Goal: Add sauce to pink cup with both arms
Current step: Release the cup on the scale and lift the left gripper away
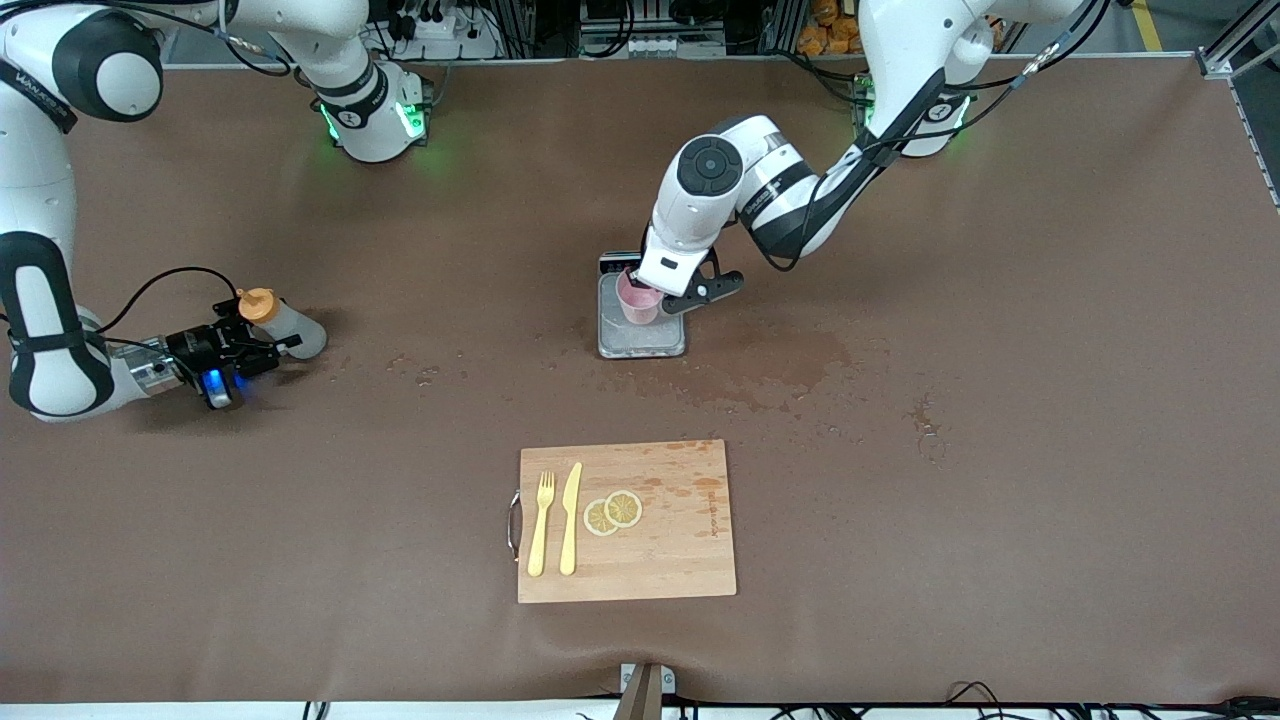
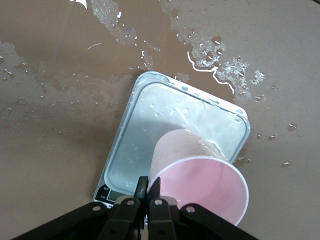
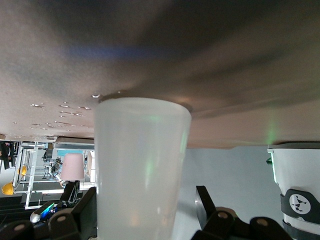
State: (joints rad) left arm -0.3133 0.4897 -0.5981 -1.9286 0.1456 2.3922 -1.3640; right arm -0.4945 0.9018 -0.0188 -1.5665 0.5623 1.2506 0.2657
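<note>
L gripper [image 2: 149, 192] clamps the tapered pink cup [image 2: 200, 182] rim over scale tray [image 2: 150, 125] — R gripper [image 1: 262, 345] straddles translucent sauce [image 1: 285, 325], grip unclear.

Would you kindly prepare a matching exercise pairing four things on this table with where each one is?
Things:
1. pale pink plastic cup
2. translucent squeeze bottle with orange cap
3. yellow plastic fork
4. left gripper

Places:
A. on the wooden cutting board
B. on the grey scale tray
C. between the right gripper fingers
D. pinching the cup's rim

Pairs: 1-B, 2-C, 3-A, 4-D
</note>
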